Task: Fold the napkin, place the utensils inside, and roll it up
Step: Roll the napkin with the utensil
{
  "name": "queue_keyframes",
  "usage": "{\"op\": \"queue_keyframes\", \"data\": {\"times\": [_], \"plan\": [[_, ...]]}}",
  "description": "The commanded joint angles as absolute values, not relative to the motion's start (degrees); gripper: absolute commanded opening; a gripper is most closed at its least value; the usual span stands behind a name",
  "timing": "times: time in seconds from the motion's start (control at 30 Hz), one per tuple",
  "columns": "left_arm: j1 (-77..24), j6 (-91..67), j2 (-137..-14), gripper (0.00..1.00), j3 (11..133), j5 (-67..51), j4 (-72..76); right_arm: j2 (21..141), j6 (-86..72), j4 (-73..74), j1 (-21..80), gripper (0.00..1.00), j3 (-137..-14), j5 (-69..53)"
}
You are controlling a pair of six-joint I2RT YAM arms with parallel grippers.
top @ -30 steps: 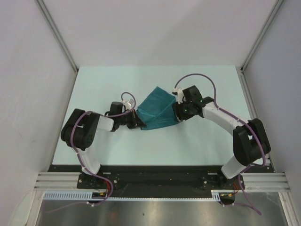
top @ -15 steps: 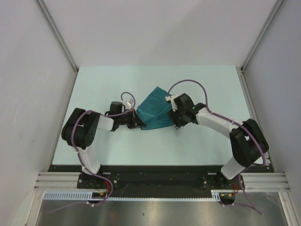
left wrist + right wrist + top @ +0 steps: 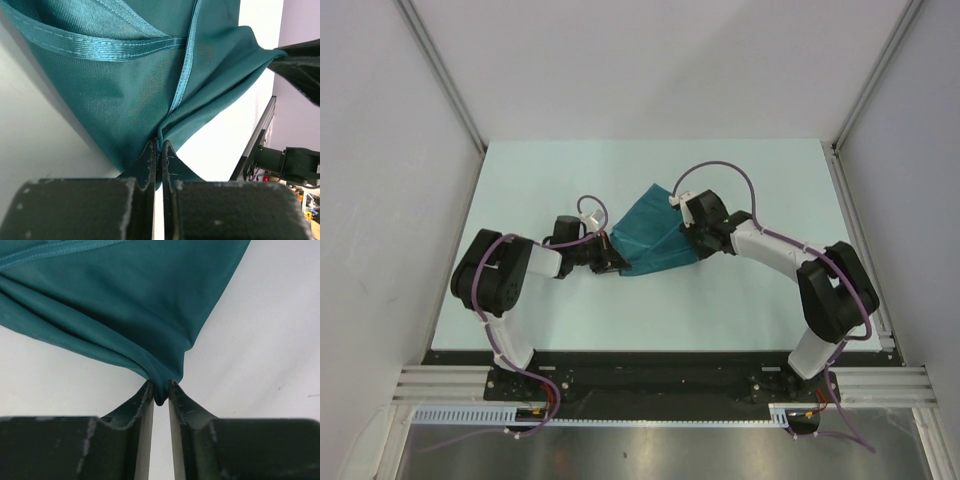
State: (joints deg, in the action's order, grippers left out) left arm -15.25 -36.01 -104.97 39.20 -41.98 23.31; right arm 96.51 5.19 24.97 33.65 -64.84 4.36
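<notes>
The left pincer (image 3: 159, 146) is pinching the napkin (image 3: 150, 75). Its jaws are standing almost together, with a gathered bunch of the teal cloth caught between the tips. A stitched hem is running up and away from that point.

The right pincer (image 3: 160, 389) is likewise gripping the napkin. Its jaws are showing only a narrow gap, and a puckered fold of fabric is filling it. The cloth is fanning away from the tips in taut creases.

In the overhead view the two pincers are facing each other from opposite sides of the napkin, the left at its near left corner and the right at its right edge. The napkin is stretching between them in a bunched, roughly triangular shape, its peak pointing to the far side. It is sitting near the middle of the pale table (image 3: 570, 180).

Whether the cloth is resting on the table at the gripped points cannot be determined.
</notes>
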Motion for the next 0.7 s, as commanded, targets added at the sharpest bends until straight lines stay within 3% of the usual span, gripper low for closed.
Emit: {"op": "queue_keyframes", "data": {"times": [0.0,0.2,0.43,0.53,0.67], "plan": [[-14.59,-34.54,-106.88,0.00,39.73,-38.85,21.01,98.35,6.41,23.38,32.70,0.20,-68.11,3.78],[-14.59,-35.07,-106.96,0.00,39.46,-38.67,21.09,105.02,6.42,26.54,30.50,0.15,-72.24,2.55],[-14.59,-35.68,-107.05,0.00,39.02,-38.67,21.62,108.45,5.98,26.10,28.48,0.16,-74.00,0.53],[-14.59,-36.03,-107.05,0.00,39.02,-38.85,21.80,109.34,5.80,26.80,28.21,0.20,-74.53,-0.88],[-14.59,-36.12,-107.05,0.00,39.29,-38.85,21.62,108.99,5.10,27.33,28.13,0.33,-74.27,-0.88]]}}
